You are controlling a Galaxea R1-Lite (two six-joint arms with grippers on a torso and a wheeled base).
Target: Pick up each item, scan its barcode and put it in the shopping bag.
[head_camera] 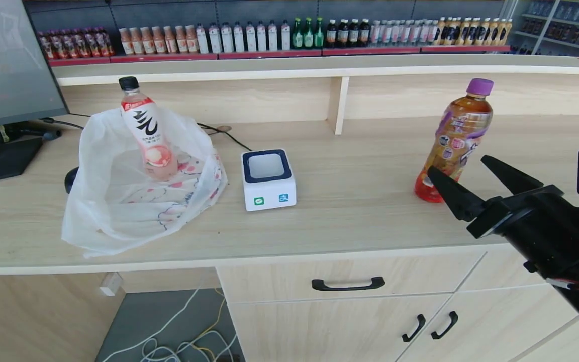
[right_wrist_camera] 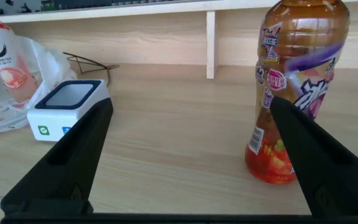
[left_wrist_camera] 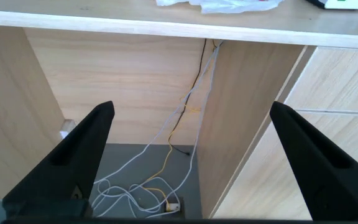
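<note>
The purple-capped bottle (head_camera: 454, 143) stands upright on the desk (head_camera: 350, 221), well apart from the white scanner (head_camera: 268, 178) at the desk's middle. The right arm comes in low from the robot's right side, level with the desktop, its forearm angled up toward the bottle. The right claw (head_camera: 456, 165) is spread wide with nothing between its 2 fingers. In the head view its tips sit by the bottle's lower half. In the right wrist view, the bottle (right_wrist_camera: 294, 93) stands just past 1 finger (right_wrist_camera: 309, 162) rather than centred in the gap, and contact cannot be made out.

The pink bottle (head_camera: 146, 136) stands upright inside the white shopping bag (head_camera: 118, 211), which lies open on the desk on the far side of the scanner from the purple-capped bottle.

The left claw (left_wrist_camera: 191, 106) hangs below the desk's edge, also spread and empty, facing the open bay under the desk where loose cables (left_wrist_camera: 142, 186) lie on the floor.
</note>
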